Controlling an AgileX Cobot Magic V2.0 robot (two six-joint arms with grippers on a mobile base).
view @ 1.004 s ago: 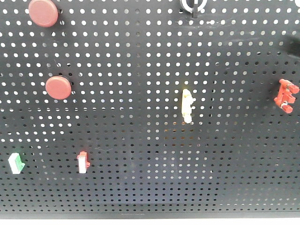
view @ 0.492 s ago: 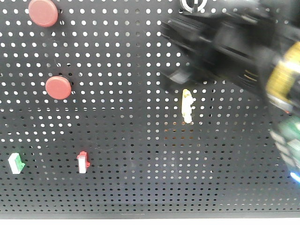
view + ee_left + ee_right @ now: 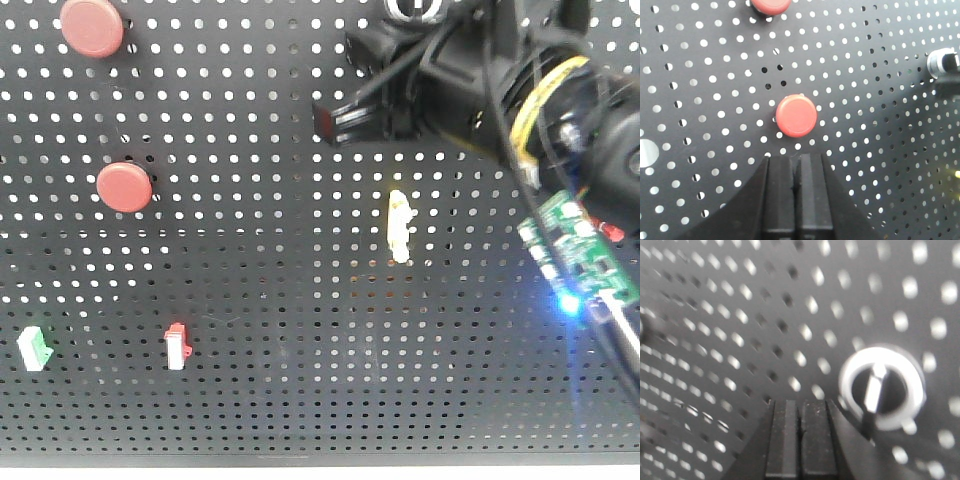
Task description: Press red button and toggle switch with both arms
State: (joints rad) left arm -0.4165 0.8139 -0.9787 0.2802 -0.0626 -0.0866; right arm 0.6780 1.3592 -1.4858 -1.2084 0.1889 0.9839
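We're holding L tool (image 3: 796, 159) & R tool (image 3: 800, 402) pressed together for poking. Red button (image 3: 92, 25) is sitting top-left on pegboard (image 3: 300, 400); R arm (image 3: 500, 80) is hiding lower edge of switch.

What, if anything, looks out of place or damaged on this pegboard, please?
Nothing on the pegboard looks broken or askew. The only oddity: an arm with a bare green circuit board covers the lower edge of the toggle switch.
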